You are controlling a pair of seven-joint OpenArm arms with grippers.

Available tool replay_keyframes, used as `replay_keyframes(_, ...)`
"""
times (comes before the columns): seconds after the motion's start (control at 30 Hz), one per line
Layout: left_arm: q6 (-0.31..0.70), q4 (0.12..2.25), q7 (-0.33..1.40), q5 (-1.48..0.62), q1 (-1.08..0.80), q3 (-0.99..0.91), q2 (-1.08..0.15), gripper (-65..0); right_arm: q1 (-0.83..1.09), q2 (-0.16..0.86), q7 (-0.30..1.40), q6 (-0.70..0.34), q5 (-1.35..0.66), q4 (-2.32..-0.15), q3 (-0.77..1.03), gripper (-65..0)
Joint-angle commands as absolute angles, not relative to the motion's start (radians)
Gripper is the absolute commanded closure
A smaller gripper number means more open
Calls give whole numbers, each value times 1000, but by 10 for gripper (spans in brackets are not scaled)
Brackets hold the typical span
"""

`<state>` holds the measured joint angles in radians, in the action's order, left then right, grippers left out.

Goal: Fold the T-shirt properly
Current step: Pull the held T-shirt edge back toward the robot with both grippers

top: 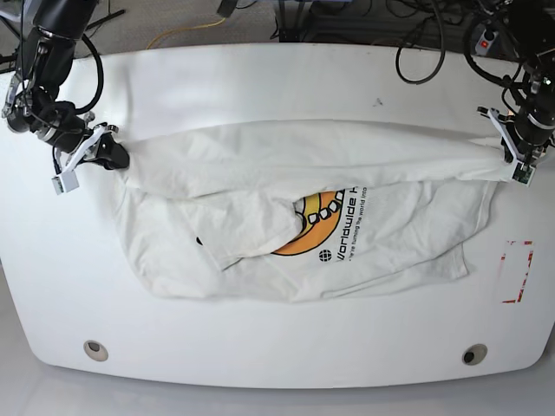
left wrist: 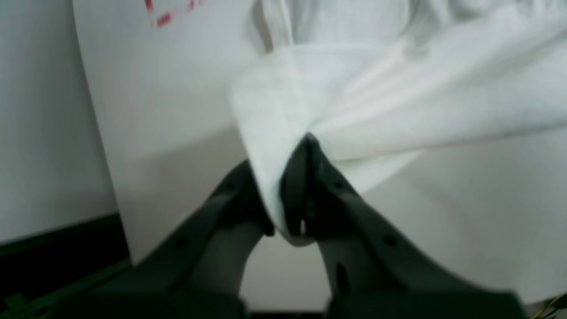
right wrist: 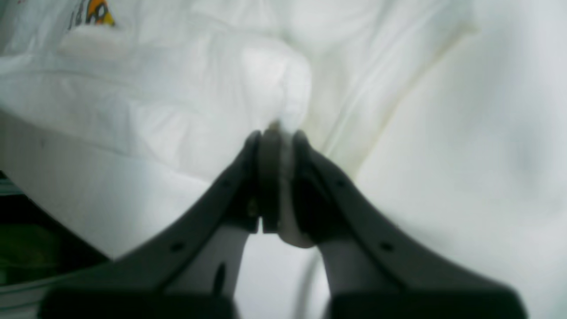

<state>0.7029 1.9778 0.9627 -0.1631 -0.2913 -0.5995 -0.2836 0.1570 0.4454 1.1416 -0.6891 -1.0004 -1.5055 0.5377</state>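
Note:
The off-white T-shirt (top: 260, 173) lies across the white table (top: 277, 78), its yellow-orange graphic (top: 316, 227) and black lettering partly covered by a fold. A stretched band of cloth runs between both grippers. In the base view my left gripper (top: 513, 160) at the right edge is shut on a bunched corner of the T-shirt (left wrist: 354, 97). My right gripper (top: 117, 156) at the left is shut on another bunched corner of the T-shirt (right wrist: 177, 97). In the wrist views cloth is pinched between the left gripper (left wrist: 305, 146) fingers and the right gripper (right wrist: 277, 135) fingers.
A red dashed rectangle (top: 518, 271) marks the table at the right, also seen as a red marking (left wrist: 170, 11) from the left wrist. Two round holes (top: 96, 349) sit near the front edge. Cables (top: 425, 43) lie behind the table.

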Motion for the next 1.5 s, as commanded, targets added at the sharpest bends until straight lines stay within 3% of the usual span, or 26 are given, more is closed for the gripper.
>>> replay_keyframes(0.0, 698, 1972, 898, -173, -325, -604, -298, -6, 176, 466, 1127, -697, -1024, -1524, 547, 0)
replay_keyframes(0.27, 698, 1968, 857, -156, -361, -607, -300, -6, 252, 466, 1127, -698, -1024, -1524, 545, 0)
replay_keyframes(0.33, 698, 1968, 857, -122, -360, -605, -300, -6, 263, 466, 1129, -698, -1024, -1524, 545, -48)
replay_keyframes(0.5, 698, 1960, 822, -84, -358, -601, -298, -6, 269, 464, 1179, -698, -1026, -1526, 547, -319)
replay_keyframes(0.6, 698, 1928, 820, -84, -358, -602, -305, -6, 278, 464, 1185, -698, -1075, -1526, 547, -412)
replay_keyframes(0.9, 698, 1879, 797, -85, -340, -607, -303, -6, 260, 486, 1185, -698, -1167, -1526, 547, -430)
replay_keyframes(1.2, 698, 1879, 797, -85, -331, -605, -306, -6, 219, 475, 1185, -698, -1165, -1523, 467, -406)
replay_keyframes(1.27, 698, 1879, 796, -85, -329, -605, -308, -6, 217, 444, 1181, -698, -1162, -1521, 466, -338)
replay_keyframes(1.4, 698, 1882, 800, -87, -308, -605, -306, -6, 206, 403, 1178, -698, -1081, -1520, 466, -46)
replay_keyframes(1.43, 698, 1885, 800, -87, -300, -608, -306, -6, 206, 395, 1178, -698, -1059, -1521, 466, 0)
replay_keyframes(1.47, 698, 1890, 800, -87, -294, -610, -306, -6, 208, 394, 1178, -698, -1047, -1521, 466, 0)
